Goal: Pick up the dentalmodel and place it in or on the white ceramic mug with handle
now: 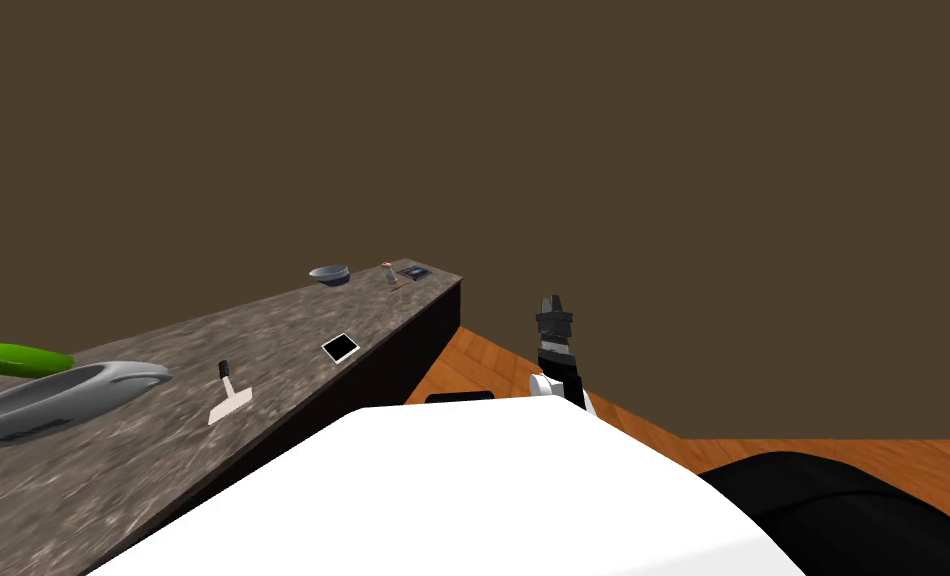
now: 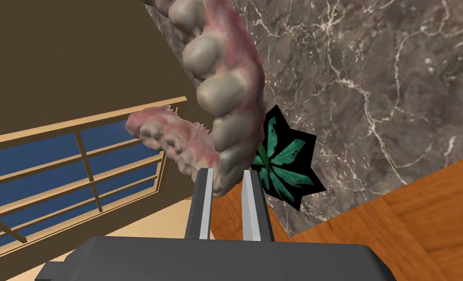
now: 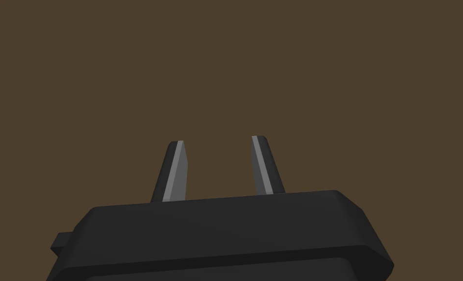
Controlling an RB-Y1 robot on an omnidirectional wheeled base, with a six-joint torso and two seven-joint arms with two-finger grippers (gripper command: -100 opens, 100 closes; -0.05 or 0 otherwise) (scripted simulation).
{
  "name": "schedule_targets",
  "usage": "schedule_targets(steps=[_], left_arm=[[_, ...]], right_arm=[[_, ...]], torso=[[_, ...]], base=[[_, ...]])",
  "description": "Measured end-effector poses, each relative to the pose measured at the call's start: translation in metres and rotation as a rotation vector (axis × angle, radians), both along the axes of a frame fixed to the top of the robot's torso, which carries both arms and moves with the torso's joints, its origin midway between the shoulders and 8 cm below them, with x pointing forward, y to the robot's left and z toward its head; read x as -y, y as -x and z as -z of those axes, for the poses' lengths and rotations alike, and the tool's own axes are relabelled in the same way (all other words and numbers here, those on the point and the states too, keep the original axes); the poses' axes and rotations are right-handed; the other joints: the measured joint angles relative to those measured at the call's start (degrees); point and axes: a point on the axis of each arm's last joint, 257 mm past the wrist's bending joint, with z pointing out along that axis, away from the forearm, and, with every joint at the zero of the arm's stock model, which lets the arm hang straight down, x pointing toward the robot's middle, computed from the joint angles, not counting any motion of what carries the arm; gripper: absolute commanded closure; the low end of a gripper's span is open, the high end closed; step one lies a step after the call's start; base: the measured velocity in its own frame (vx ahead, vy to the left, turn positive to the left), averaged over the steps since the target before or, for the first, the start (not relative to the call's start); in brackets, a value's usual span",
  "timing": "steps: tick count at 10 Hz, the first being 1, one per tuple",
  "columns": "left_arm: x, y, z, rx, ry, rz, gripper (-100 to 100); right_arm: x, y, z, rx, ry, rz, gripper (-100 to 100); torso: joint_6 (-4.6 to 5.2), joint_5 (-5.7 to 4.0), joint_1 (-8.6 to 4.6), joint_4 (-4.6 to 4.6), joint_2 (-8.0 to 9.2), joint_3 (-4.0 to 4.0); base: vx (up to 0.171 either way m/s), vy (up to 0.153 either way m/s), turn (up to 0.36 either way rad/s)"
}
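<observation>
Filling most of the head view, a plain brown wall [image 1: 663,150] rises behind everything. Below it, a grey-brown marbled tabletop [image 1: 293,330] runs along the robot's left, and a wood floor [image 1: 483,360] lies past its end. The left wrist view shows a window [image 2: 55,166] with a pale wood frame and blue panes.

A grey basin [image 1: 53,400] sits on the near part of the tabletop, with a long green thing [image 1: 13,358] just behind it. Further along lie a pale scraper [image 1: 229,398] with a dark handle and a black square [image 1: 340,348] with a white border, apart from each other. At the far end stand a grey bowl [image 1: 330,274] and a flat dark thing [image 1: 413,271], with a small item between them that is too small to name.

The dental model [image 2: 225,88], pink gums with greyish teeth, is off the tabletop, held up by the left end effector [image 2: 227,171]. Its fingers are drawn close together and pinch one end of the arch. Just behind it, a black star-shaped patch [image 2: 284,166] with green leaves shows against veined marble.

The right end effector [image 3: 219,141] points up at the wall, beside the end of the tabletop; its fingers are parted with nothing between them.
</observation>
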Motion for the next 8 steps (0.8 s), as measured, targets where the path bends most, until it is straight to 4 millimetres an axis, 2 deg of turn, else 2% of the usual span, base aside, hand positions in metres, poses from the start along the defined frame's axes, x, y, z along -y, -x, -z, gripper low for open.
schedule_targets(steps=[4, 8], left_arm=[[0.001, 0.012, -0.007, 0.006, 0.046, -0.063, 100], [0.005, 0.019, -0.008, -0.025, 0.108, -0.107, 100]], right_arm=[[0.0, 0.0, 0.0, 0.0, 0.0, 0.0, 0], [0.0, 0.0, 0.0, 0.0, 0.0, 0.0, 0]], torso=[[0.06, 0.03, 0.13, -0.08, -0.32, -0.19], [0.08, 0.04, 0.21, -0.15, -0.58, -0.35]], base=[[0.002, 0.075, -0.213], [0.041, 0.102, -0.222]])
